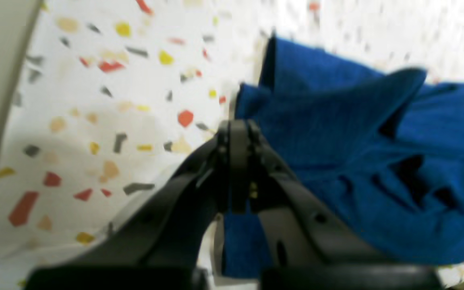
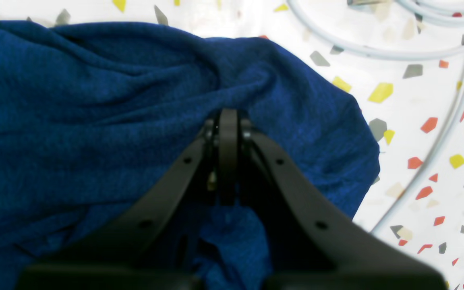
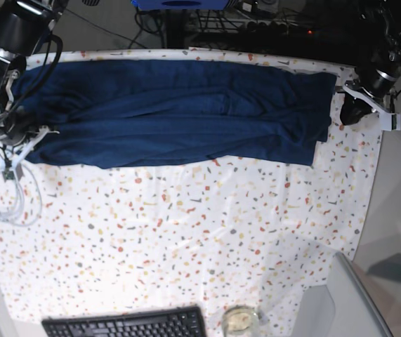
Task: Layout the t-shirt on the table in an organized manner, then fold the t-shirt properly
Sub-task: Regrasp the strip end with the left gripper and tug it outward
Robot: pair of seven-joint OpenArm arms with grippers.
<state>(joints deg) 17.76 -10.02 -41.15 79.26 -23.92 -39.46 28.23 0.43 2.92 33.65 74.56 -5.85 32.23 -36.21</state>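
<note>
Navy knit cloth, soft and limp: the t-shirt [image 3: 172, 116] should weigh little, sag wherever it is unsupported and drag into creases on the table [image 3: 186, 232], so I judge it best taken by pinches at opposite edges or corners and kept lightly taut between them. It lies stretched as a long band across the far side of the table, wrinkled along its length, well apart from the keyboard [image 3: 123, 324] at the near edge.

At the shirt's end towards the coiled white cables [image 3: 3, 196], the right gripper [image 2: 228, 121] has its jaws brought fully together. Folds of the shirt bunch up around and beneath the jaws, and cloth shows between the finger frames, so it appears to be pinching fabric there.

At the shirt's opposite end, the left gripper [image 1: 238, 129] also has its jaws closed tight. Its tips sit right at the cloth's border, where a flap stands up off the table; blue fabric shows behind the jaws, but I take them to be empty, though blur leaves that uncertain
</note>
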